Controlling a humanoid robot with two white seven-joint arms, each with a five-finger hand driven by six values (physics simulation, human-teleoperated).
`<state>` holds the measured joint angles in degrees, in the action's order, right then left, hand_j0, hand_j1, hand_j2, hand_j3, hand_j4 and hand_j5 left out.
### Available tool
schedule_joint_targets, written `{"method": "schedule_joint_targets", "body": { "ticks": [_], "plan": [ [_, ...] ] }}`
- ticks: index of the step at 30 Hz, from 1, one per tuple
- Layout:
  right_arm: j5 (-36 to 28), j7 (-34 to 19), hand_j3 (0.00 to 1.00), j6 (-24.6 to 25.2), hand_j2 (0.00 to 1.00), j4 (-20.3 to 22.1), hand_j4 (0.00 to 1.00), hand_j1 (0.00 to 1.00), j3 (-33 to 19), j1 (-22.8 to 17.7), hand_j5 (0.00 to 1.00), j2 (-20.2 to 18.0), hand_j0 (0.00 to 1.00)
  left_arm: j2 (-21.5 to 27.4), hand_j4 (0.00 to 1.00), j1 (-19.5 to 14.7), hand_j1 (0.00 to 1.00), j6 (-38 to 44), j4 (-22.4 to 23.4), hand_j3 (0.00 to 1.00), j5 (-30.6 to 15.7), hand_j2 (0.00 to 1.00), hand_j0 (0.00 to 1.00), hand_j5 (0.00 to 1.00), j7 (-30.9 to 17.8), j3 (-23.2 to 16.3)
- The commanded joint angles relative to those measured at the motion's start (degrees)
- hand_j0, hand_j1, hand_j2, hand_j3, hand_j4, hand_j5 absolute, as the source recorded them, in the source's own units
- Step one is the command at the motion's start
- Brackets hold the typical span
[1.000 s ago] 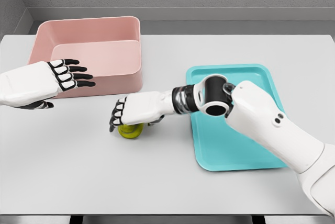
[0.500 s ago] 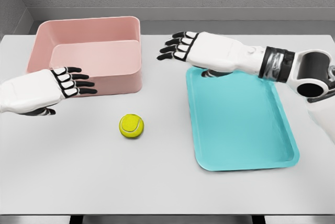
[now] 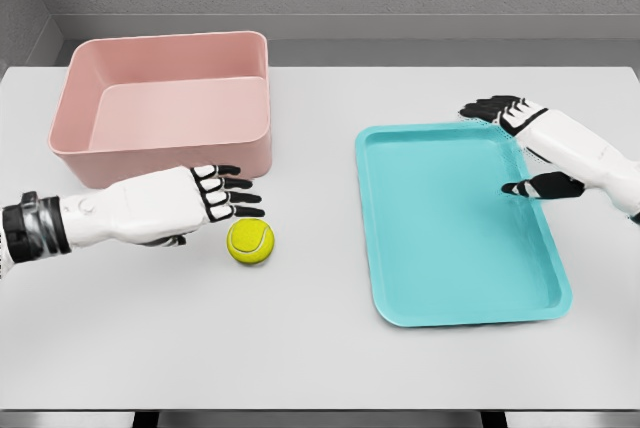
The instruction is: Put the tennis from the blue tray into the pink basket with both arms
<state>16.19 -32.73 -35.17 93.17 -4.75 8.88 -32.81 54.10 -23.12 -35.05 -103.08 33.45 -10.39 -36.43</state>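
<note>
A yellow-green tennis ball (image 3: 250,241) lies on the white table between the pink basket (image 3: 165,105) and the blue tray (image 3: 455,223). My left hand (image 3: 225,198) reaches in from the left, fingers spread and open, its fingertips just above and left of the ball without holding it. Over the tray's far right edge hovers my right hand (image 3: 515,143), open and holding nothing. Nothing lies in the tray or in the basket.
The white table (image 3: 300,348) stretches bare toward its front edge. A grey wall rises behind the table's back edge.
My right hand let go of the ball on the table and pulled back to the right, past the tray. My left hand came down and right to the ball.
</note>
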Motion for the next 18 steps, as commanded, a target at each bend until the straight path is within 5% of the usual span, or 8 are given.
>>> {"method": "schedule_joint_targets", "body": {
  "ticks": [1,4,18],
  "plan": [
    [-1.1,-0.1,1.00,0.2,1.00,-1.6,1.00,1.00,-2.6,0.0,1.00,0.0,1.00,-0.5,1.00,0.0,1.00,0.0,0.0,1.00,-1.5,1.00,1.00,1.00,-0.2,-1.2],
    [-1.2,-0.4,1.00,0.2,1.00,-1.4,1.00,1.00,-2.5,-1.6,1.00,1.1,1.00,-1.7,1.00,-2.8,1.00,0.0,0.2,1.00,-2.1,1.00,1.00,1.00,-0.2,-5.7],
    [-1.4,-0.5,1.00,0.2,1.00,-1.6,1.00,1.00,-2.7,-2.4,1.00,1.9,1.00,-5.8,1.00,-9.5,1.00,0.0,5.6,1.00,-4.7,1.00,1.00,1.00,-0.2,-13.5]
  ]
}}
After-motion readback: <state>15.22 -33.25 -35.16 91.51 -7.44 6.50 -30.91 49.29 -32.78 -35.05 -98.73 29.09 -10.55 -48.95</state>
